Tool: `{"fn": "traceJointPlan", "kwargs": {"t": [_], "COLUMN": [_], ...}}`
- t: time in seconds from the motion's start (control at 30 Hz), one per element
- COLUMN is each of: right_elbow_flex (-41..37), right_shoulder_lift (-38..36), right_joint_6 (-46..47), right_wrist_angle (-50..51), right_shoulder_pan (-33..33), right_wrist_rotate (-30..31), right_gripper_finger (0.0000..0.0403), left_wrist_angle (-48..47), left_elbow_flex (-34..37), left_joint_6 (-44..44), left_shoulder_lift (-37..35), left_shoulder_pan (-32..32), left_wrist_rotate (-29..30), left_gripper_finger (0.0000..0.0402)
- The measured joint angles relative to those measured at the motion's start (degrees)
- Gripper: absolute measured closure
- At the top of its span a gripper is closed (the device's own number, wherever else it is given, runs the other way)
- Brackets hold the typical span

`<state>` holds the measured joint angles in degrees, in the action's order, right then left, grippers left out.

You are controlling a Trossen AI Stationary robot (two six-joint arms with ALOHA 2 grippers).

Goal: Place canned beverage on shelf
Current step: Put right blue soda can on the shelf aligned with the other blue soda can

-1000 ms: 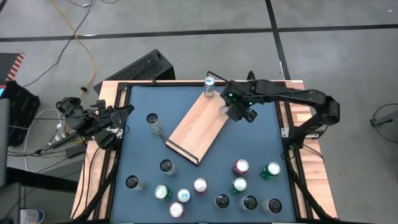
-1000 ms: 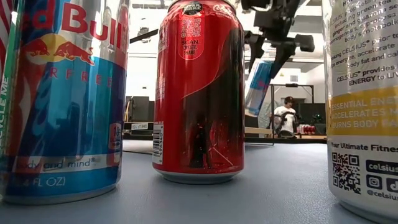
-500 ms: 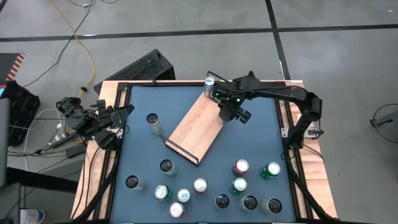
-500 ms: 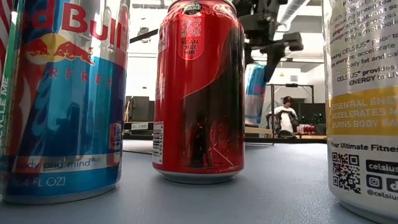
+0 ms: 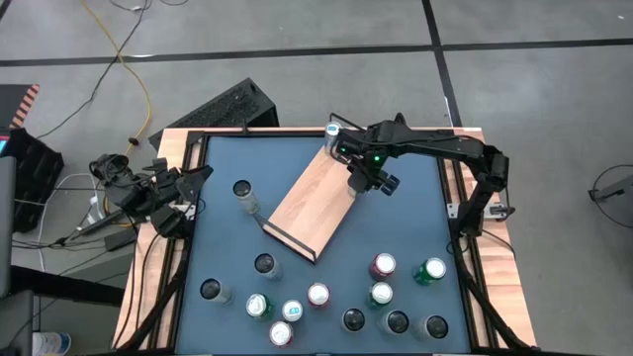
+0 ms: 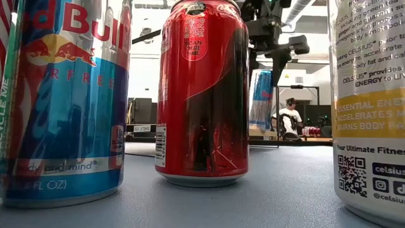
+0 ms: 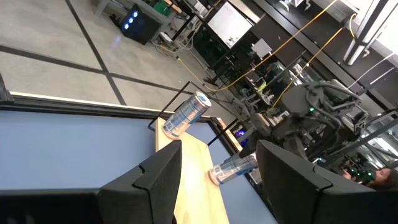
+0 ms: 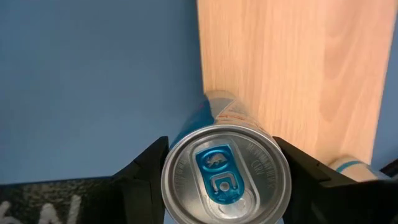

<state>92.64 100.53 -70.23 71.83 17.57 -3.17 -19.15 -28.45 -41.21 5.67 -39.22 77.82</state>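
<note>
The shelf [image 5: 312, 203], a light-wood board, lies slantwise in the middle of the blue table. A silver-and-blue can [image 5: 333, 132] stands on its far corner. My right gripper [image 5: 362, 180] is over the board's far right edge, shut on a blue-and-silver canned beverage [image 8: 227, 177] that also shows in the low view [image 6: 261, 98]. The can's base is at the board's edge [image 7: 216, 177]; whether it touches the wood I cannot tell. My left gripper [image 7: 217, 155] waits open at the table's left edge [image 5: 163, 193], with nothing between its fingers. My right gripper pinches the can's upper wall just under the top rim [image 8: 176, 163] between its two fingers [image 8: 140, 177], one on each opposite side. The fingers come from above, pointing down. The can hangs upright, blue tab up, its base over the shelf's edge.
Several cans stand along the table's near side [image 5: 381, 294]; three of them loom close in the low view, among them a red one [image 6: 202, 92]. Two more cans [image 5: 242, 190] [image 5: 264, 264] stand left of the board. A raised black metal rim [image 5: 473, 247] frames the table.
My right gripper has gone toward the table's left and down over the shelf's far right edge. It has tipped until it points nearly straight down. The held can, tilted before, now hangs upright and lower, by the board.
</note>
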Motion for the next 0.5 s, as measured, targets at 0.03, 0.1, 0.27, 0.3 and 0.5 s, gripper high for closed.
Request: {"fn": "traceJointPlan", "kwargs": {"t": [0.03, 0.1, 0.27, 0.3, 0.5], "right_elbow_flex": [-0.1, 0.1, 0.0, 0.0, 0.2], "right_shoulder_lift": [0.2, 0.7, 0.6, 0.5, 0.8], "right_joint_6": [0.1, 0.2, 1.3, 1.4, 4.9], "right_wrist_angle": [0.0, -0.3, -0.8, -0.8, -3.2], "right_shoulder_pan": [0.1, 0.3, 0.1, 0.1, 0.3], "right_wrist_rotate": [0.1, 0.3, 1.9, 2.3, 4.3], "right_gripper_finger": [0.0196, 0.0196, 0.0194, 0.0187, 0.0133], "left_wrist_angle": [0.0, 0.0, -0.1, -0.3, -0.7], "left_elbow_flex": [0.0, 0.0, 0.0, 0.0, 0.0], "left_joint_6": [0.0, 0.0, 0.0, 0.0, -0.1], "left_shoulder_lift": [0.0, 0.0, 0.0, 0.0, 0.0], "left_shoulder_pan": [0.0, 0.0, 0.0, 0.0, 0.0], "left_wrist_rotate": [0.0, 0.0, -0.2, -0.4, -0.5], "left_gripper_finger": [0.0207, 0.0207, 0.0207, 0.0207, 0.0207]}}
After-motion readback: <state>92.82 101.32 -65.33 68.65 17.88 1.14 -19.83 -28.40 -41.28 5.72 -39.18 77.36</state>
